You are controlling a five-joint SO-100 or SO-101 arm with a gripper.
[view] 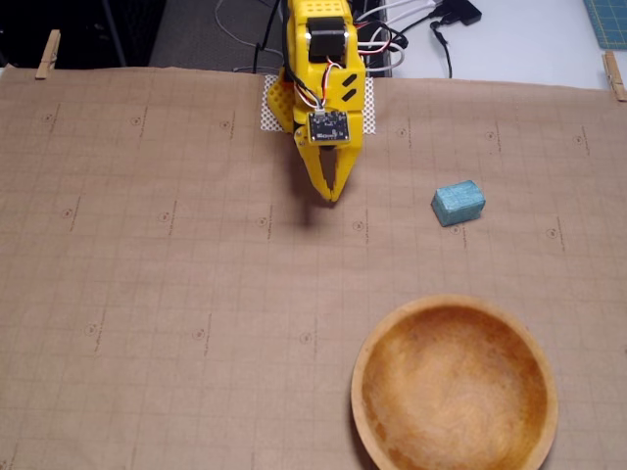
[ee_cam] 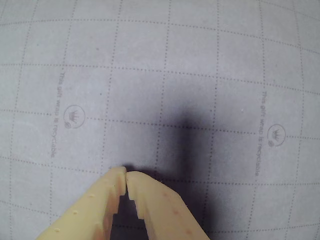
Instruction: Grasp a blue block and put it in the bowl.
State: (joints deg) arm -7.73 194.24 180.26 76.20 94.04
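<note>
The blue block (view: 458, 203) lies on the brown paper to the right of my gripper (view: 333, 196) in the fixed view, about a block's width of several apart from it. The wooden bowl (view: 454, 305) sits at the lower right with nothing inside. My yellow gripper hangs from the arm at the top centre, fingertips down near the paper. In the wrist view the gripper (ee_cam: 125, 175) is shut, its tips touching, with nothing between them. Neither block nor bowl appears in the wrist view.
Gridded wrapping paper (view: 147, 294) covers the table, clipped by clothespins (view: 47, 54) at the back corners. Cables (view: 411, 29) and the arm's base (view: 318, 59) stand behind the paper's far edge.
</note>
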